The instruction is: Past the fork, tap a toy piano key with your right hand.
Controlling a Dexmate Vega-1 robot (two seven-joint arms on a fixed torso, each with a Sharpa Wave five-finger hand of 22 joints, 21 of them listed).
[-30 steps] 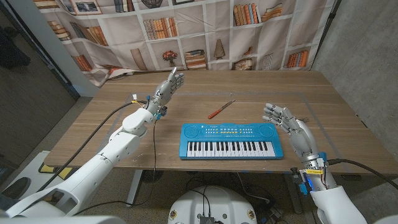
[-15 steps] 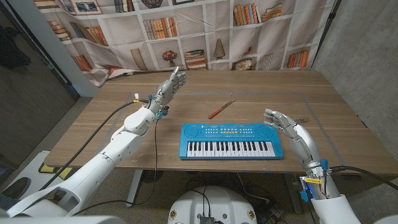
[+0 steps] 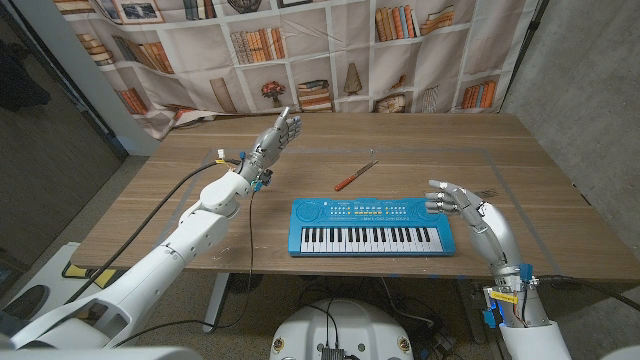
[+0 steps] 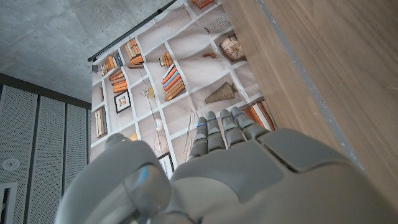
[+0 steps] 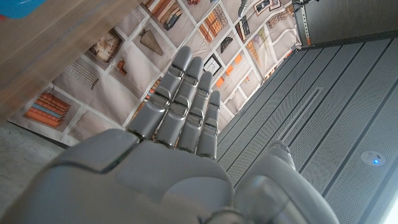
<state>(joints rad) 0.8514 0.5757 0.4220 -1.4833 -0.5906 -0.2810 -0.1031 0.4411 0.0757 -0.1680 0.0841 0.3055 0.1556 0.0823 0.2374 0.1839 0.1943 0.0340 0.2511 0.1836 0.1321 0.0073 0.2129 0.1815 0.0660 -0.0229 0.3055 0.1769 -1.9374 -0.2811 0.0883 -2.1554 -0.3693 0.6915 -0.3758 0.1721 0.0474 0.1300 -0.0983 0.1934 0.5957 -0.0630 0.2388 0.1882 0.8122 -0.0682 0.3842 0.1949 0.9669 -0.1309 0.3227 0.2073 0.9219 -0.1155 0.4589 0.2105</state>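
The blue toy piano lies near the table's front edge, its white keys facing me. My right hand hovers at the piano's right end by its far corner, fingers close together and holding nothing. A thin fork lies just to the right of that hand, partly hidden by it. In the right wrist view the right hand shows straight fingers, and a blue corner of the piano peeks in. My left hand is raised over the far left of the table, fingers straight and empty; the left wrist view shows that hand the same way.
A red-handled tool lies on the wooden table behind the piano. A bookshelf-print curtain hangs past the far edge. A cable hangs from my left forearm.
My right hand has turned a little, staying at the piano's right end. The left arm and the objects on the table have stayed put.
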